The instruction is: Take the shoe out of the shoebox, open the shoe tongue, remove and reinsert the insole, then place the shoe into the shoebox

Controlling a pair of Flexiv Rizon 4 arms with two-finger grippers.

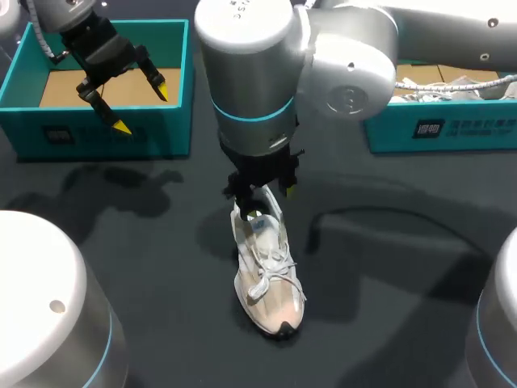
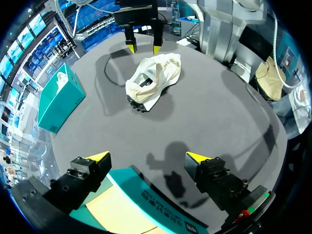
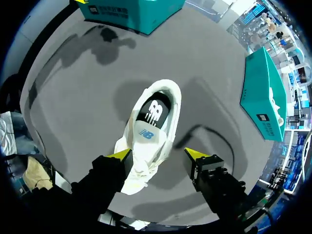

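In the head view, the white shoe [image 1: 268, 271] is seen standing sole down on the dark bench [image 1: 388, 307], its toe turned toward the near edge. The right gripper [image 1: 260, 194] is held over the heel end, its fingers spread wide and nothing gripped. The left gripper [image 1: 142, 107] is held above the open teal shoebox [image 1: 153, 137] at the left, its fingers also wide apart and empty. A second box [image 1: 452, 129], with white items in it, is set at the right. In the left wrist view, the left gripper [image 2: 147, 157] is shown with its 2 yellow tips far apart over the shoebox [image 2: 146, 195]. Ahead, well apart, the shoe [image 2: 153, 78] is seen on the bench [image 2: 219, 126], with the right gripper [image 2: 144, 48] just beyond it and the second box [image 2: 58, 100] off to the side. In the right wrist view, the right gripper [image 3: 158, 154] is shown wide open over the shoe [image 3: 151, 122]; whether a finger touches it cannot be told. The insole [image 3: 153, 114] is seen inside the shoe's opening.
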